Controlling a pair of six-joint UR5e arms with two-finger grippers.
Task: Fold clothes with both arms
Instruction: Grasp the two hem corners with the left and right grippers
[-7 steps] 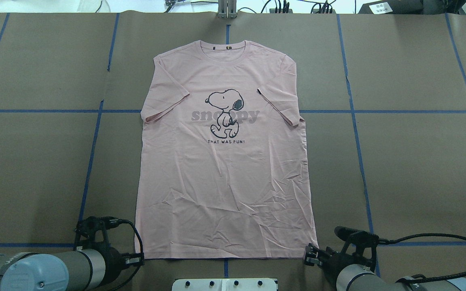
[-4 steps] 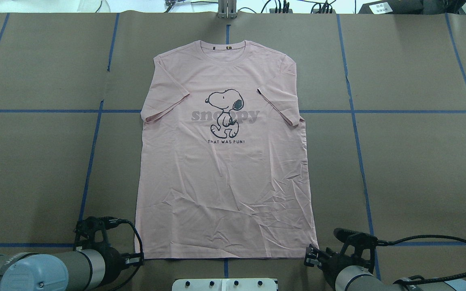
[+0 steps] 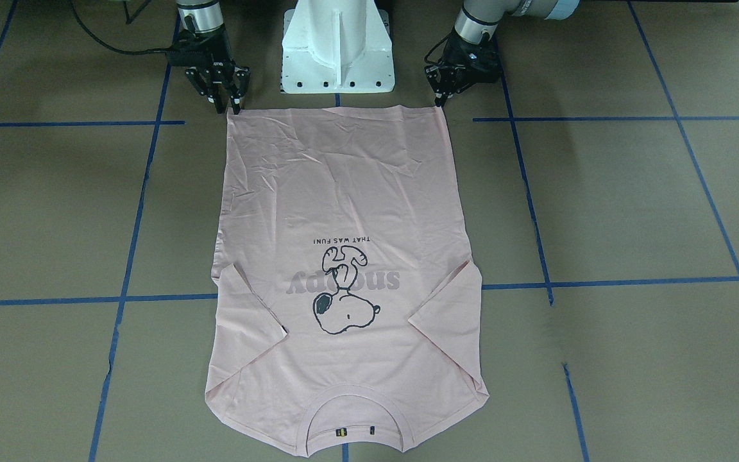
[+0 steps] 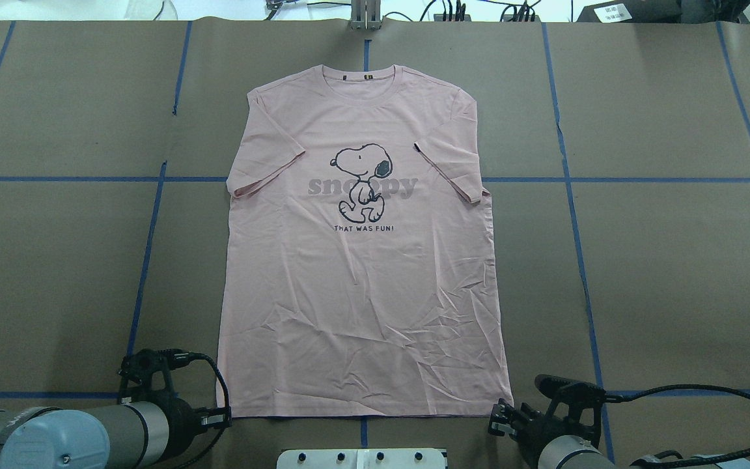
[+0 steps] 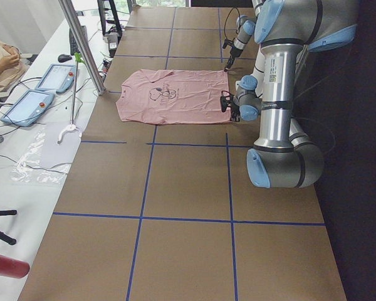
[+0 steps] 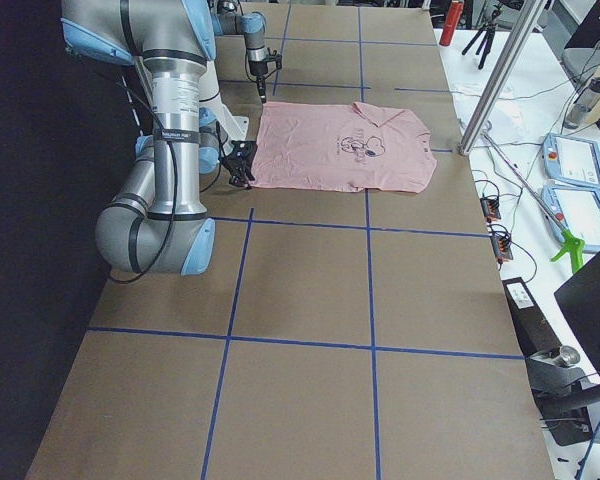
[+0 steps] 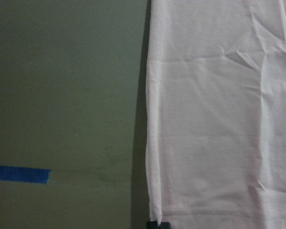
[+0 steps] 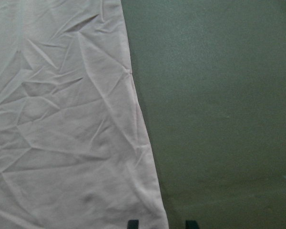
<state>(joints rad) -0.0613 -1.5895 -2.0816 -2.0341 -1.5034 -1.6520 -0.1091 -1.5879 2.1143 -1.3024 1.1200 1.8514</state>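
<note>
The pale pink T-shirt lies flat and print-up on the brown table, collar at the far side and hem toward me; it also shows in the front view. My left gripper is low at the hem's left corner. In the left wrist view its tips are together on that corner of the T-shirt. My right gripper is at the hem's right corner, open. In the right wrist view one finger is over the T-shirt and the other over bare table.
The white pedestal base stands between the two arms, just behind the hem. Blue tape lines cross the brown table cover. A metal post stands at the far edge. Pendants lie on a side table.
My right arm has drawn slightly back toward the near edge, its gripper staying at the hem's right corner. The left arm and the T-shirt have not moved.
</note>
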